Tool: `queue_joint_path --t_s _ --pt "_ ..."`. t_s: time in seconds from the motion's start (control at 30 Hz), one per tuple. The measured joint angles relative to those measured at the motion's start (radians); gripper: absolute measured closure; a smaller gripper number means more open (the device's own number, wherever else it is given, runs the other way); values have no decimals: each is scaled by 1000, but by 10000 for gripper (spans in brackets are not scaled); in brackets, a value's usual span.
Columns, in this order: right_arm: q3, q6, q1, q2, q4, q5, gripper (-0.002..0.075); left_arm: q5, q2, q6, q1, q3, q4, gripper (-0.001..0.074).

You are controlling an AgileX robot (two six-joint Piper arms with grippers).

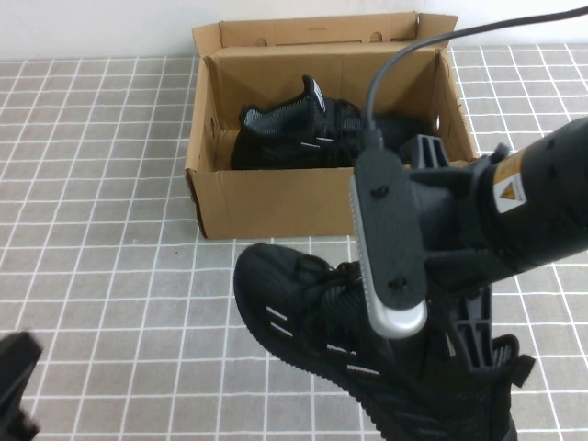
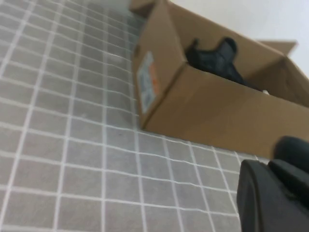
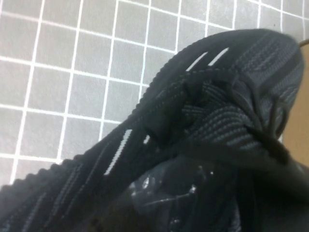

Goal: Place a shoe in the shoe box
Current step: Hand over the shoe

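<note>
The shoe [image 1: 312,331], black knit with short white dashes on its side, hangs in the air in front of the shoe box with its toe pointing toward the box's front wall. My right gripper [image 1: 470,342] reaches down into the shoe's opening and is shut on its collar. The shoe fills the right wrist view [image 3: 217,96]. The brown cardboard shoe box [image 1: 276,197] stands open behind it, also seen in the left wrist view [image 2: 217,111]. My left gripper [image 1: 14,377] is shut and holds nothing, low at the near left.
A second black shoe [image 1: 294,129] with grey lining lies inside the box along its back wall, visible too from the left wrist [image 2: 217,58]. The box's lid flap [image 1: 312,32] stands up against the white wall. Grey tiled surface [image 1: 101,230] spreads left of the box.
</note>
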Motion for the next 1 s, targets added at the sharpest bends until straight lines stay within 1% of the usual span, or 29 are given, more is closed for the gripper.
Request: queue_joint_path --t_s 0.13,0.27,0.4,0.6,0.7,0.77,0.83,0.9,1.0 --pt "0 -46 0 18 2 -13 732 77 184 117 -92 -178 -1 736" --pt "0 -55 0 23 2 -22 732 172 370 225 -152 -348 -5 736" --pt "0 -55 -2 23 0 -24 732 266 513 363 -164 -485 -66 736" --pt "0 -55 -2 23 0 -24 732 455 696 636 -165 -673 -294 736" --pt "0 -55 -2 23 0 -24 732 526 770 731 -163 -757 -323 736" --pt "0 -55 -2 23 0 -24 732 577 813 798 -140 -807 -340 736" --pt "0 -55 -2 23 0 -24 732 629 848 872 -94 -836 -382 736" --pt "0 -55 -8 23 -2 -24 732 697 884 974 -29 -849 -477 736" --pt "0 -55 -42 23 -1 -28 732 836 939 1206 105 -854 -673 736"
